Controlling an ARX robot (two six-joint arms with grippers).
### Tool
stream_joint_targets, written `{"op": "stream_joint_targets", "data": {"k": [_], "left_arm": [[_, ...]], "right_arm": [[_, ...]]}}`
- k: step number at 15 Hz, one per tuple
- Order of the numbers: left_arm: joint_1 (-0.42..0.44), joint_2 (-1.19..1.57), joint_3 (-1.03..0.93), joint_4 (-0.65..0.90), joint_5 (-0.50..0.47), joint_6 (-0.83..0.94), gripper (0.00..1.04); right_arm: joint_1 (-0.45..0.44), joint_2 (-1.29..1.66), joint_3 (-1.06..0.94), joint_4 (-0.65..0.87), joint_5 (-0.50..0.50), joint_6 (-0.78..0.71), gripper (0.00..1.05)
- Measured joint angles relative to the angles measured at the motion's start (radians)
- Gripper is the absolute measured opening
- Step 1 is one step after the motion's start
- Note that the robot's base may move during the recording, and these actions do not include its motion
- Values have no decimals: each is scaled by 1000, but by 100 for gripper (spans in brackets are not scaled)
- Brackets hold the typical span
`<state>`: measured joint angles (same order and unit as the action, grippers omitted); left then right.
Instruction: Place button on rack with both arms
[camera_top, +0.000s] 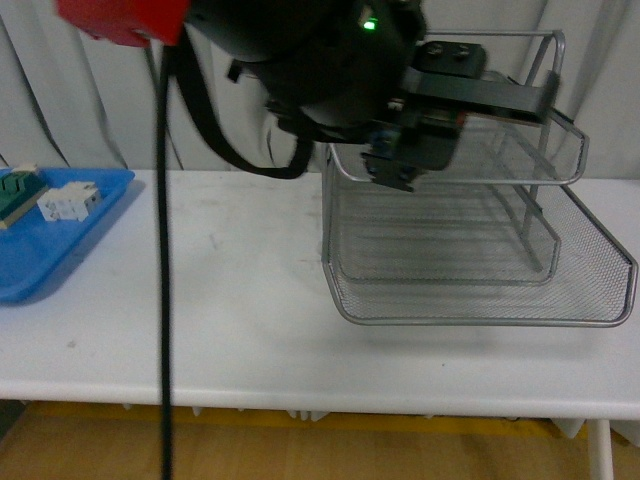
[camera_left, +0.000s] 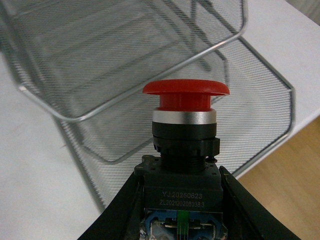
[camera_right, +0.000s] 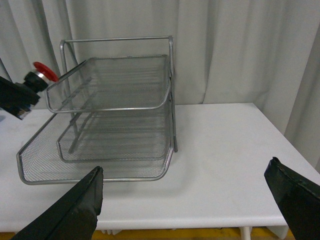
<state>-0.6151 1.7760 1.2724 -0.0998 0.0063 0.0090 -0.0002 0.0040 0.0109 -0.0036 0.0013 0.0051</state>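
On my feed I see the button (camera_left: 185, 130) has a smooth matt red plastic cap, a brushed metal collar and a black plastic body. The rack (camera_top: 480, 280) is shiny silver wire mesh. The table (camera_top: 230, 300) looks matt white and the blue tray (camera_top: 60, 250) is smooth plastic.

Left claw (camera_left: 181, 197) raised, clamped on the button (camera_left: 186, 92) (arm reaching forward); right claw (camera_right: 185, 200) spread wide.

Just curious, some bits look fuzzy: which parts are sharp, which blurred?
Front view: the left arm is a dark blur near the lens, the rack clearer. Left wrist view: the button is crisp, the rack behind soft. Right wrist view: left gripper blurred.
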Motion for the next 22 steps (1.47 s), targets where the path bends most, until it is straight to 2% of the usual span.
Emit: {"op": "stream_joint_targets", "data": {"k": [2,5,11,14,16,17,21,22], "left_arm": [[-65,71,74,-31,16,26,36],[-104,199,185,-93,-11,81,36],[-78,545,615,-364,-71,150,36],[-46,647,762,-425,-91,144,36],[-42,657,777,-425,-99,128,36],[-42,657,777,-424,-89,118,40],[-42,634,742,-398,-54,84,74],[-42,613,709,-389,-42,73,85]], "right_arm": [[0,0,0,0,0,0,98],[0,0,0,0,0,0,98],[0,0,0,0,0,0,98],[0,0,0,0,0,0,98],[0,0,0,0,0,0,98],[0,0,0,0,0,0,98],[0,0,0,0,0,0,98],[0,0,0,0,0,0,98]]}}
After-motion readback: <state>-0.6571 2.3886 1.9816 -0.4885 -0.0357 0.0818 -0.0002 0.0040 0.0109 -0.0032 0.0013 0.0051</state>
